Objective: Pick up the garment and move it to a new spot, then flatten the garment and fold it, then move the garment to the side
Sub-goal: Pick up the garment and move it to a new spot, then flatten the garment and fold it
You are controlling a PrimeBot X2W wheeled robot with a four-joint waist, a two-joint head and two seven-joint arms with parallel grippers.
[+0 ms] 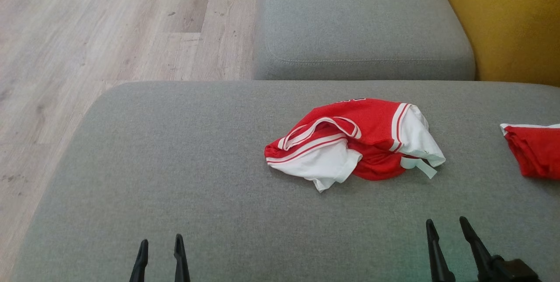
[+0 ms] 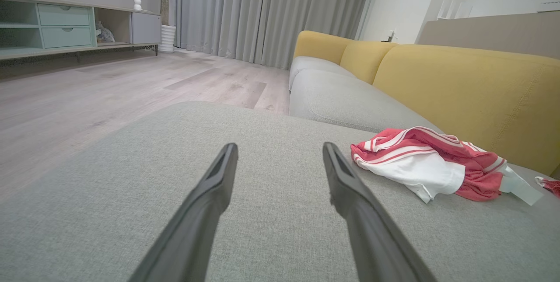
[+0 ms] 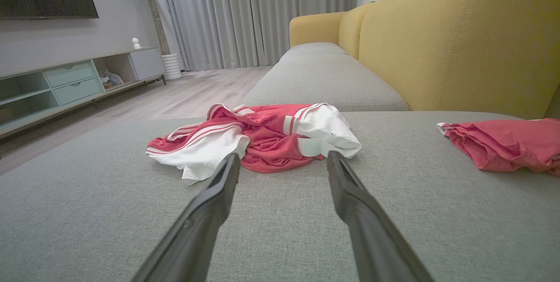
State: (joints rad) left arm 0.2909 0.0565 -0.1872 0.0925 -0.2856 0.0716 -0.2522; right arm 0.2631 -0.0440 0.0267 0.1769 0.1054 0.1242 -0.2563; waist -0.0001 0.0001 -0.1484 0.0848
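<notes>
The crumpled red-and-white garment [image 1: 354, 142] is lying right of centre on the grey cushion [image 1: 175, 164], with a second red piece [image 1: 536, 151] at that cushion's right edge. The left gripper [image 1: 161, 238] and right gripper [image 1: 446, 219] are hovering over the cushion's near edge, fingers spread, holding nothing. The right gripper is likely doing best by pinching a raised fold, not the cushion's cover.

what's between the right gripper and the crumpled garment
Only bare grey cushion lies between the right gripper and the garment; the head view shows it.
</notes>
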